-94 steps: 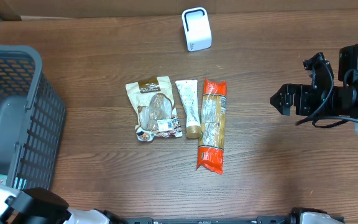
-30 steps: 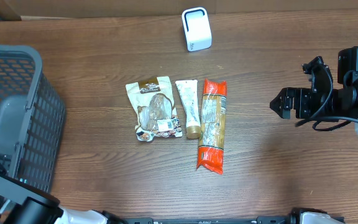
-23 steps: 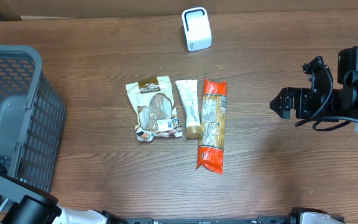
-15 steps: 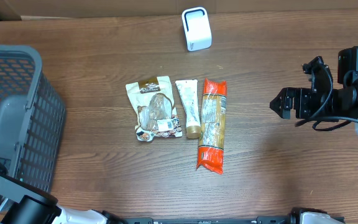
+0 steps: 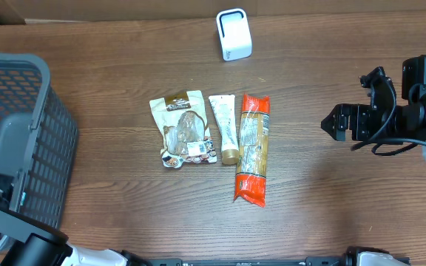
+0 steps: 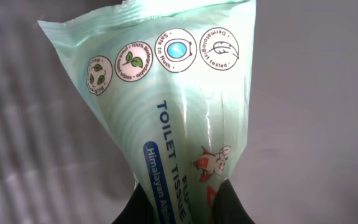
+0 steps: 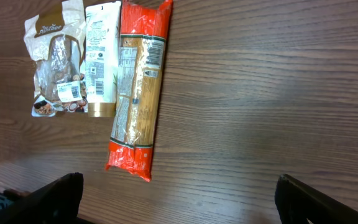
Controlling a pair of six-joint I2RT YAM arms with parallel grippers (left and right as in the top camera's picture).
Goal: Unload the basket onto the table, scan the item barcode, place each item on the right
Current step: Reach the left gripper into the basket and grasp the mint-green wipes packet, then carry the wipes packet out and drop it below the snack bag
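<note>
My left wrist feed shows the toilet tissue pack (image 6: pixel 179 112) in mint green, with four white round badges along its top, a blue band with white lettering and a small red-and-white cartoon figure. Overhead, the table (image 5: pixel 124 59) is dark brown woodgrain. The basket (image 5: pixel 21 111) at nine o'clock is dark grey mesh and the scanner (image 5: pixel 234 34) at twelve is white. At centre I see a cream-and-brown pouch (image 5: pixel 183 129), a white tube (image 5: pixel 224 122) with a gold cap and an orange-red pasta pack (image 5: pixel 253 151).

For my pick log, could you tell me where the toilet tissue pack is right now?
The toilet tissue pack shows only in the left wrist view, pinched in the left tool at the frame's bottom, grey surfaces behind it.
</note>
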